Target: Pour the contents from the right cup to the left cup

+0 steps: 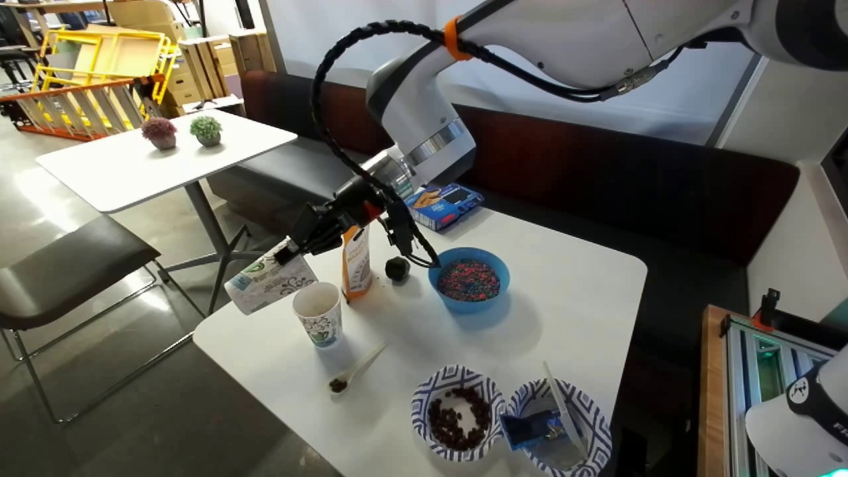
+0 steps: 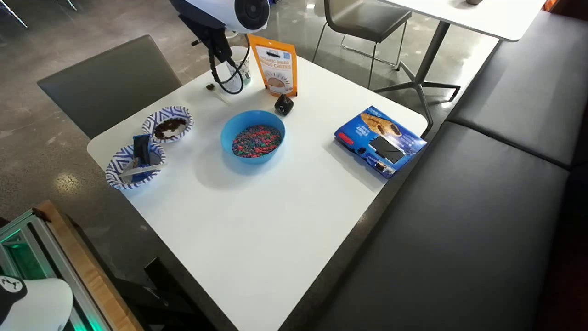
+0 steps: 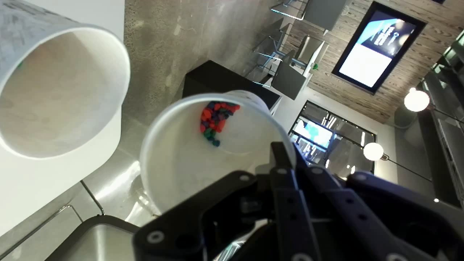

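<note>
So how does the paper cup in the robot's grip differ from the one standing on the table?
Pose: the held cup is tilted in the gripper, while the standing cup is upright on the table. Contents: in the wrist view, the held cup shows a cluster of red, green and dark pieces; the visible part of the standing cup shows only a green speck. Shared: both are white, tapered paper cups with swirly printed sides.

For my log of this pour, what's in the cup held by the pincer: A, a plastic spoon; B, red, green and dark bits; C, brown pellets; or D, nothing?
B: the wrist view shows those small bits gathered inside the held cup.
</note>
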`<state>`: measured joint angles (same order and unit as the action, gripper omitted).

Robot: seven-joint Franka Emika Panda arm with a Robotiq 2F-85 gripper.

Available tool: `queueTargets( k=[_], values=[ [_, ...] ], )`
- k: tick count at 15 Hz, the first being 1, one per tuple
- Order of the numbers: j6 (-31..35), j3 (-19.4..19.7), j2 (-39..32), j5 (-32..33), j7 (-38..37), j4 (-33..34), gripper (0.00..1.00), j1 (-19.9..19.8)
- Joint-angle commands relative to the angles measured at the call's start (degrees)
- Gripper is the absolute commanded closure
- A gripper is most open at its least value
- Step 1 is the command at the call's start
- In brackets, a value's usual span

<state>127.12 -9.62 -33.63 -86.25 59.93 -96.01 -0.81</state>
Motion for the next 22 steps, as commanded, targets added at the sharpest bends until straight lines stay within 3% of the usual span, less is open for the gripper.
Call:
queueTargets(
  k=[1, 22],
  values=[
    [-4.21, 1.46, -1.09, -4.42, -0.77, 0.22, 0.99, 0.18],
    [-18.73, 4.97, -4.8, -21.65, 8.44, -0.02, 0.99, 0.55]
  ],
)
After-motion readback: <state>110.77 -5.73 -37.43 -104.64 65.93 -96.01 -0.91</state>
